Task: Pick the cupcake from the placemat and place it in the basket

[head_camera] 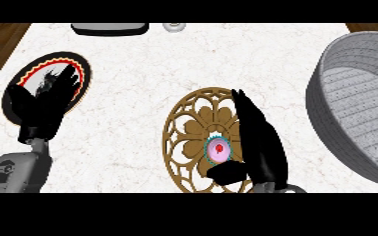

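We are looking at a home kitchen: a white marbled worktop (184, 55) with wooden edging, laid with an ornate gold placemat (193, 130), a round plate (81, 72) and a grey woven basket (347, 110).

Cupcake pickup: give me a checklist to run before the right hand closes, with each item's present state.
1. Cupcake is on the gold placemat, upright with its pink top showing: ok.
2. Right hand is beside the cupcake, fingers straight along its right side, thumb below it: ok.
3. Fingers are curled round the cupcake: not ok, the hand is open.
4. Hand is low enough to touch the cupcake: cannot tell from this steep view.
5. Grey basket is at the right edge, open side up, nothing seen inside the visible part: ok.
6. Left hand is away at the left, over the dark round plate, clear of the route to the basket: ok.
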